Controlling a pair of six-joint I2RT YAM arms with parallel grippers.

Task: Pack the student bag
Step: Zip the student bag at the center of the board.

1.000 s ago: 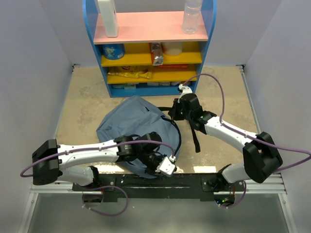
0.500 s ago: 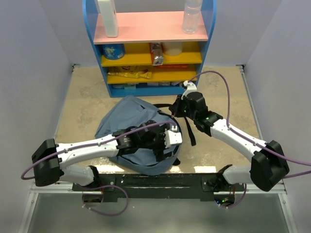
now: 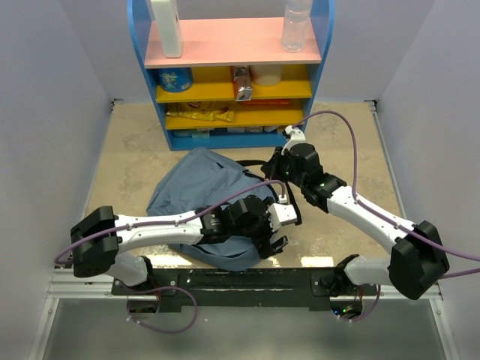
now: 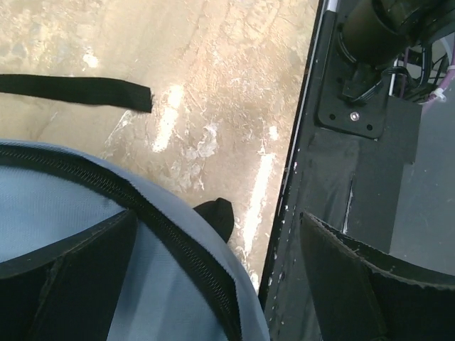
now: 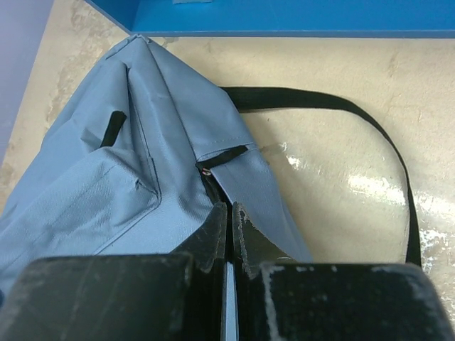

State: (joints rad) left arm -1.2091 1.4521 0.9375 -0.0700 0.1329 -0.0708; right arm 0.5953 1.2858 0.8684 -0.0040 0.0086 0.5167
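One student bag lies slumped mid-worktop, reaching toward the near edge, in front of one blue shelf unit at the far edge. Two arms reach in. The left arm stretches low along the near edge and over the bag, its left gripper spread wide, the bag's zipper rim passing loosely between the fingers. The right arm angles in from the right. The right gripper is clenched at the bag's far-right fabric, and whether it pinches cloth is unclear.
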